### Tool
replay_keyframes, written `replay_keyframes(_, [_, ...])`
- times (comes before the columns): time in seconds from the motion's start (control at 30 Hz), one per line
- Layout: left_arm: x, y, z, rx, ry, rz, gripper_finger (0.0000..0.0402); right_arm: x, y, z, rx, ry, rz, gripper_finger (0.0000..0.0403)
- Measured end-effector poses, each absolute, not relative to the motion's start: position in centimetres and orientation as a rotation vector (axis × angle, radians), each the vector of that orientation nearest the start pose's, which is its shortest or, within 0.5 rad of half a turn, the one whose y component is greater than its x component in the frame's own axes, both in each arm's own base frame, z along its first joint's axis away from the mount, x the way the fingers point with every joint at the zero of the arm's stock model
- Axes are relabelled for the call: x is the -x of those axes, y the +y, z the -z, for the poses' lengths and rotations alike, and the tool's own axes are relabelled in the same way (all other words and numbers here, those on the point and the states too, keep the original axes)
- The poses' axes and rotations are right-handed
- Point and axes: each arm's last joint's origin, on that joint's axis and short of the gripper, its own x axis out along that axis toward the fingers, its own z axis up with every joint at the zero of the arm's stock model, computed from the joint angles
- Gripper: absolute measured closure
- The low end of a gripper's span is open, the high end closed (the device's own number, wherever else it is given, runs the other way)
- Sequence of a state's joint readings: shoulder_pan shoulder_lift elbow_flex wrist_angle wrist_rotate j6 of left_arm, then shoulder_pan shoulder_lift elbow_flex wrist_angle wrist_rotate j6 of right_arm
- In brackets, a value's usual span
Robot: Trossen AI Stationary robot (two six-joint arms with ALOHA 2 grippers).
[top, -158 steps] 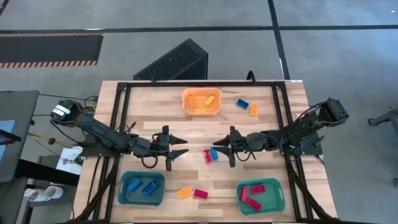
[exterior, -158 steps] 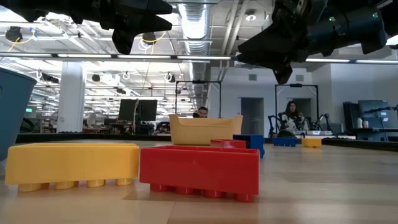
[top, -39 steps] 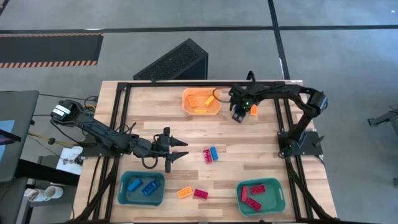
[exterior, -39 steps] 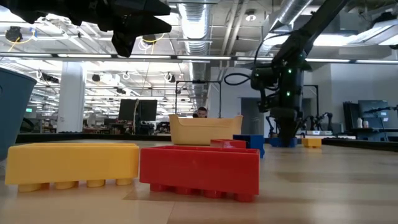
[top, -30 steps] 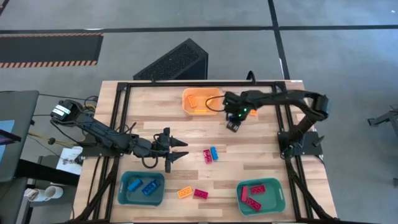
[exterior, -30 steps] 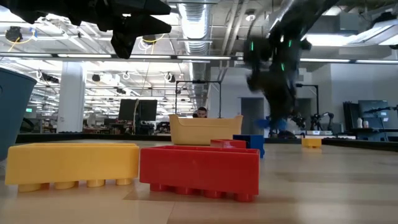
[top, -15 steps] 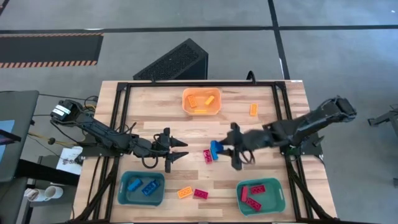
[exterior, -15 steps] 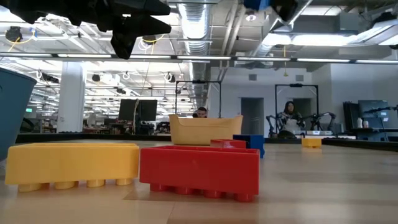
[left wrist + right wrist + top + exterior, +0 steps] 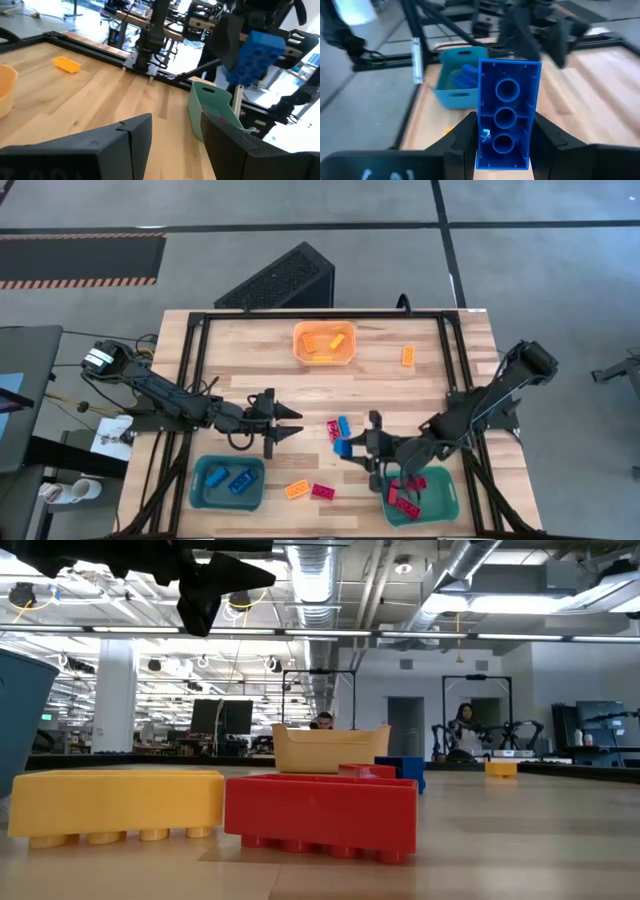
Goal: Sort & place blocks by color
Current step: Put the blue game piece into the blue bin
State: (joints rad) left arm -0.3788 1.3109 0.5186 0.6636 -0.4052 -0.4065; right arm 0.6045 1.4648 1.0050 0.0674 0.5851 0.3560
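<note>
My right gripper (image 9: 352, 448) hangs above the table's near middle, shut on a blue block (image 9: 507, 117); the left wrist view shows that blue block (image 9: 257, 55) in the air. My left gripper (image 9: 290, 423) waits open at the table's left middle. A red and a blue block (image 9: 338, 426) lie side by side on the table. A yellow-orange block (image 9: 297, 489) and a red block (image 9: 322, 491) lie near the near edge. One orange block (image 9: 407, 356) lies at the far right. My right gripper pinches the blue block between its two fingers (image 9: 545, 135), one on each long side (image 9: 532, 125). The fingers come about level from the table's right. The block is lifted clear, its hollow underside toward the wrist camera, its other end standing out past the fingertips.
An orange bin (image 9: 324, 360) with orange blocks stands at the far middle. A teal bin (image 9: 205, 498) with blue blocks is at the near left, another teal bin (image 9: 450, 500) with red blocks at the near right. A black frame borders the table.
My right gripper has carried the blue block from beside the orange bin toward the table's near edge, past the red and blue pair, and turned so that it points toward the table's left. It has stayed shut on the block.
</note>
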Motion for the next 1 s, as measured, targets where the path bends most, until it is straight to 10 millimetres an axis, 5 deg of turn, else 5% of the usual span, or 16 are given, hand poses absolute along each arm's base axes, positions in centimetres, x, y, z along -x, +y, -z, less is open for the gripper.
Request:
replay_keyframes(0.6, [-24.2,-9.7,-21.4,0.402,0.121,-0.001,0.0246,-26.8,19.5,-27.6,-0.222,0.255,0.007,0.0261])
replay_keyframes(1.0, [-24.2,-9.7,-21.6,0.369,0.105,0.000,0.0246,-27.2,19.4,-27.0,-0.201,0.269,0.026,0.0257])
